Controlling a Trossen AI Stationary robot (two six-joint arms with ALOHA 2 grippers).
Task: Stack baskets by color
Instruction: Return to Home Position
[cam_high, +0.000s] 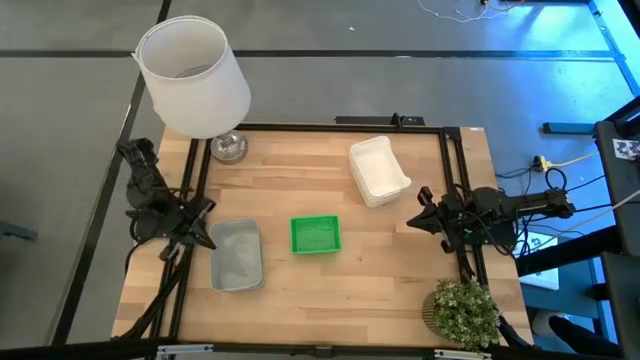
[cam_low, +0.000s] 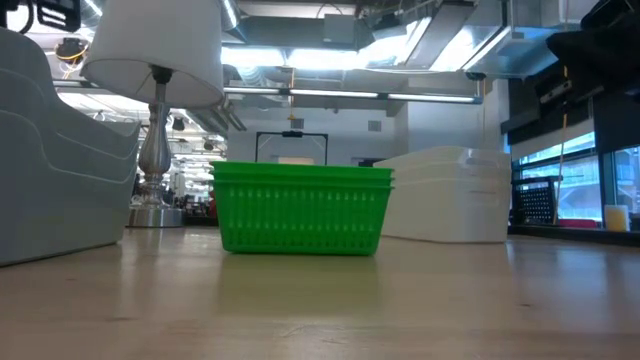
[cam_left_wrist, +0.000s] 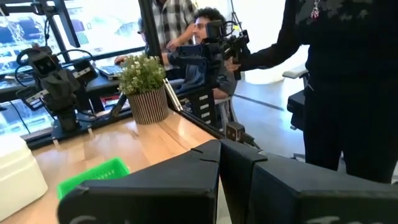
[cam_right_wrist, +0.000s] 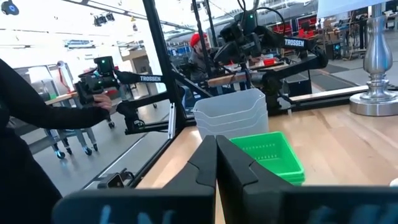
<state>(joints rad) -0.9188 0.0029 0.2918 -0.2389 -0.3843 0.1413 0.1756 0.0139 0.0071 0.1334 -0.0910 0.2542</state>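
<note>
High view: straight down over whole counter (cam_high: 330, 290). Low view: counter level, close to green stack (cam_low: 300, 208). Wrist views face inward; both share that stack.

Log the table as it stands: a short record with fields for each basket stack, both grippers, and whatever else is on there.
white baskets: one nested stack, back right of the table
green baskets: one nested stack, centre
grey baskets: one nested stack, front left, next to the left arm
loose baskets: none in view
left gripper: shut, empty, at the left edge
right gripper: shut, empty, at the right edge
other items: lamp at back left corner; potted plant at front right corner
</note>
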